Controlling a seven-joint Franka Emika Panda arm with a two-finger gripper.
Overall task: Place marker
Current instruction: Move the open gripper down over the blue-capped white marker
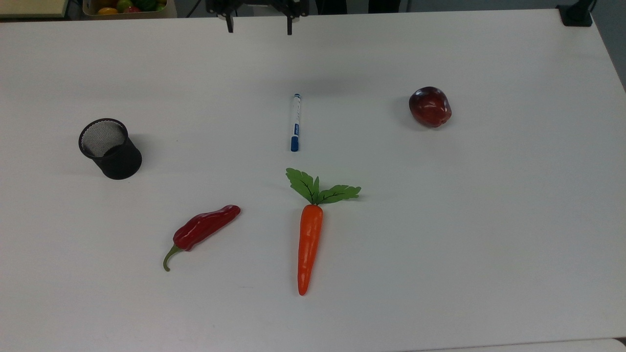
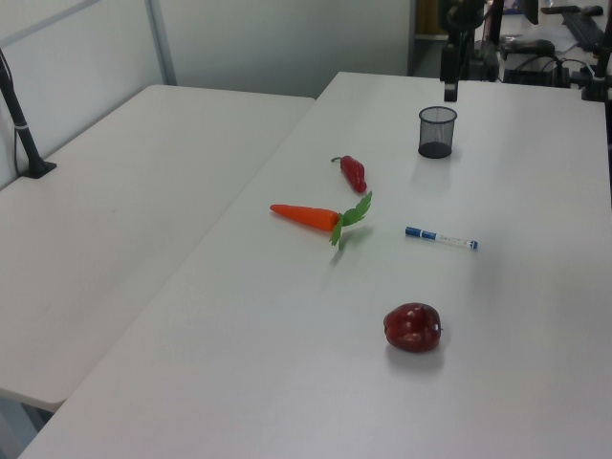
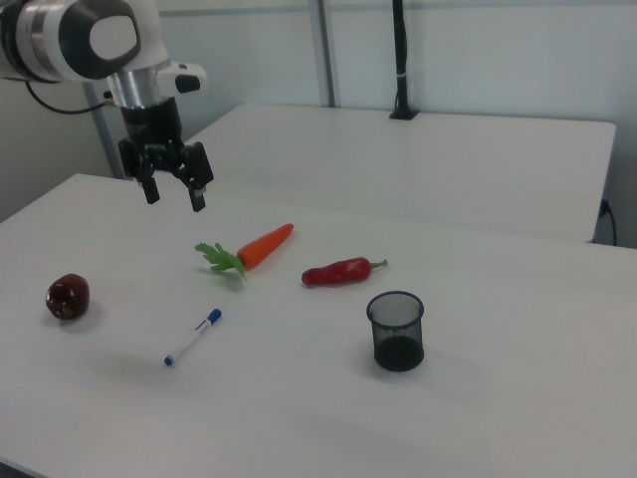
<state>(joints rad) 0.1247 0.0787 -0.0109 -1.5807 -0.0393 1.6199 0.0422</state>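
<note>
The marker (image 1: 295, 122) is a slim white pen with a blue cap, lying flat on the white table near its middle; it also shows as the marker (image 2: 440, 238) and the marker (image 3: 193, 338). My gripper (image 1: 258, 28) hangs at the top view's upper edge, well above and behind the marker. In the right view the gripper (image 3: 175, 195) is high over the table, open, with nothing between its two black fingers. One finger (image 2: 449, 91) shows in the left view above the cup.
A black mesh cup (image 1: 109, 148) stands upright at the top view's left. A red chili pepper (image 1: 203, 230), an orange carrot (image 1: 309, 242) with green leaves and a dark red apple (image 1: 430, 106) lie around the marker. A second white table (image 2: 105, 220) adjoins.
</note>
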